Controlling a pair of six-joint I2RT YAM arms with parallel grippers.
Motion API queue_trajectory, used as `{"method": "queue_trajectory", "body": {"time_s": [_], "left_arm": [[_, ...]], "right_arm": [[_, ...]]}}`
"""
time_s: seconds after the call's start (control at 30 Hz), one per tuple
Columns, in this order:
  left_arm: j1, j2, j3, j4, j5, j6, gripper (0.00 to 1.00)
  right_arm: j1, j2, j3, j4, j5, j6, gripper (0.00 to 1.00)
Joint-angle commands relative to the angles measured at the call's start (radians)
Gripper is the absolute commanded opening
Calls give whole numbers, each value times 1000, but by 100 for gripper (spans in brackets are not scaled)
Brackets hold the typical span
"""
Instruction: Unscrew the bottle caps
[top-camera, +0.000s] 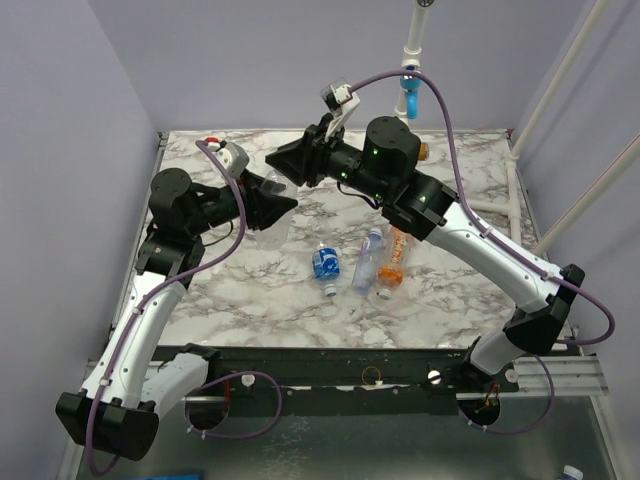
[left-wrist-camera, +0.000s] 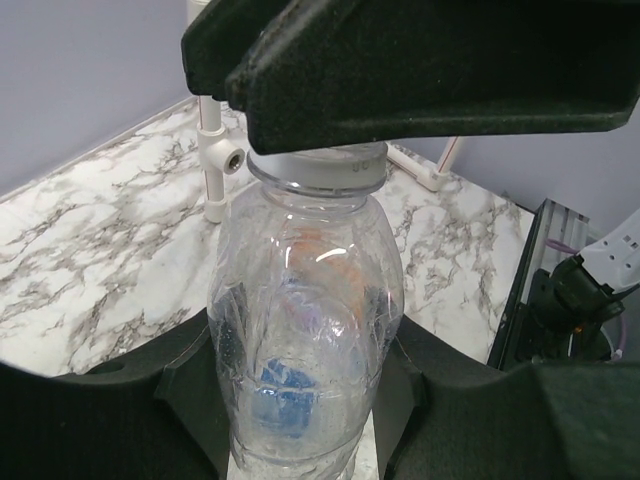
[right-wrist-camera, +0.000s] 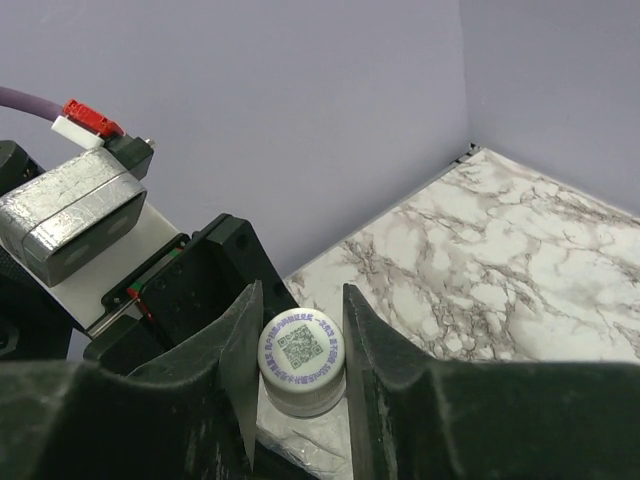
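From above, the left gripper (top-camera: 272, 208) clamps the clear bottle (top-camera: 266, 235), with the right gripper (top-camera: 278, 165) just above it.

Left wrist: the bottle sits squeezed between its fingers (left-wrist-camera: 190, 400); grip firmly.

Right wrist: its fingers (right-wrist-camera: 375, 350) pinch the cap (right-wrist-camera: 301, 348) between them; twist squarely.

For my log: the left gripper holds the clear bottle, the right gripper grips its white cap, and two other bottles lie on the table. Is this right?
Three, not two: the top external view shows the blue-labelled bottle, the slim bottle and the orange bottle on the table. The left gripper on the clear bottle and right gripper on its white cap are correct.
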Motion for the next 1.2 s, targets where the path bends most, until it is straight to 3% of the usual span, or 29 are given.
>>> {"method": "queue_trajectory", "body": {"time_s": [0.0, 0.13, 0.37, 0.53, 0.8, 1.0, 1.07, 1.17], "left_arm": [[-4, -7, -5, -3, 12, -10, 8], [-4, 0, 17, -3, 101, -67, 8], [-8, 46, 44, 48, 450, -320, 9], [-16, 52, 47, 114, 515, -409, 9], [-17, 51, 48, 114, 505, -394, 8], [-16, 48, 40, 115, 511, -389, 8], [-16, 44, 39, 110, 508, -376, 8], [-17, 32, 33, 92, 485, -337, 8]], "right_arm": [[6, -24, -27, 32, -21, 7, 15], [6, -67, -64, 67, -113, -39, 1], [-18, -213, -215, 229, -567, -99, 1], [-21, -222, -240, 263, -753, -88, 1], [-26, -228, -248, 265, -664, -98, 1], [-45, -243, -141, 172, -636, -162, 1], [-47, -253, -113, 135, -536, -186, 1], [-49, -266, -101, 58, -264, -208, 1]]}}
